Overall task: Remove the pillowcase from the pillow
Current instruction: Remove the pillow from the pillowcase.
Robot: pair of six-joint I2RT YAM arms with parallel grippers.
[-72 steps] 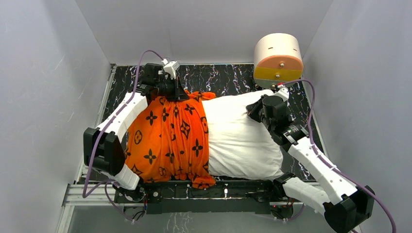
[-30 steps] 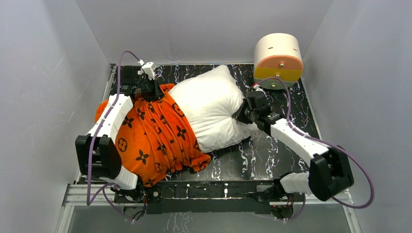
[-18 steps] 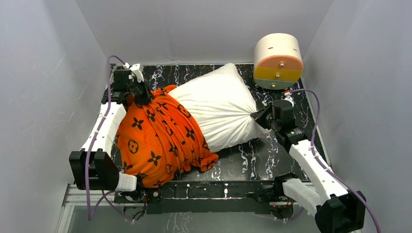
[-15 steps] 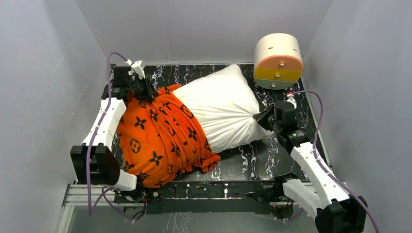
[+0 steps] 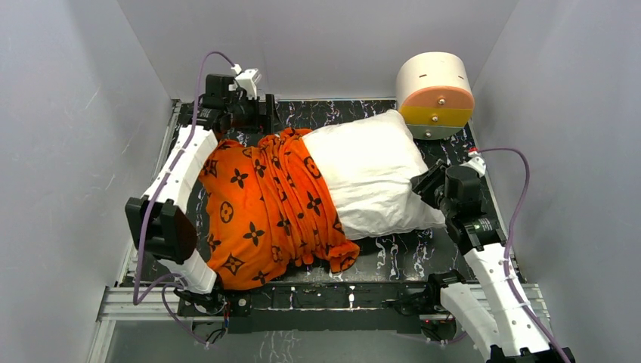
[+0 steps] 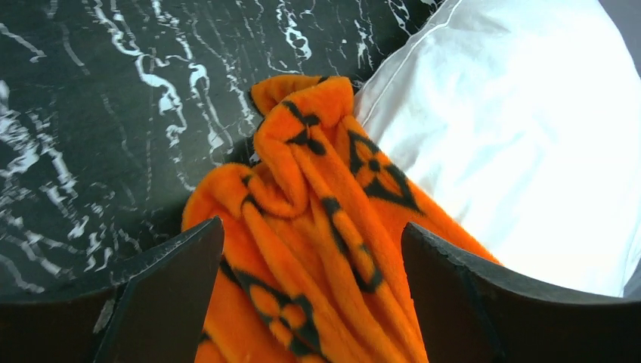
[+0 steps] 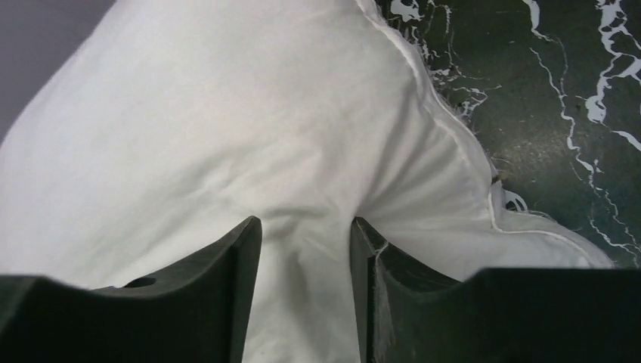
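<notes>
**Pillowcase [image 5: 264,212] soft and clingy, bunched over the pillow's 9 o'clock end**

The pillowcase lay in deep folds on the dark table [image 5: 401,257]. It covered roughly the 9 o'clock half of the pillow [image 5: 370,170], whose bare white end stuck out toward 2 o'clock. I judged the plush to be light, limp and a little grabby on the cushion. It would likely ruck and stretch rather than slide, so a pinch on a thick fold or the closed corner would serve better than one on a flat patch. My left gripper [image 6: 311,227] hung over that corner at 11 o'clock, jaws wide apart, with the orange knot lying between them unclamped. My right gripper [image 7: 306,223] sat at the pillow's 4 o'clock corner, jaws partly parted around puckered white cloth; I could not tell whether they gripped it. The pillow looked squashy and light, best anchored by its stitched corner.
</notes>
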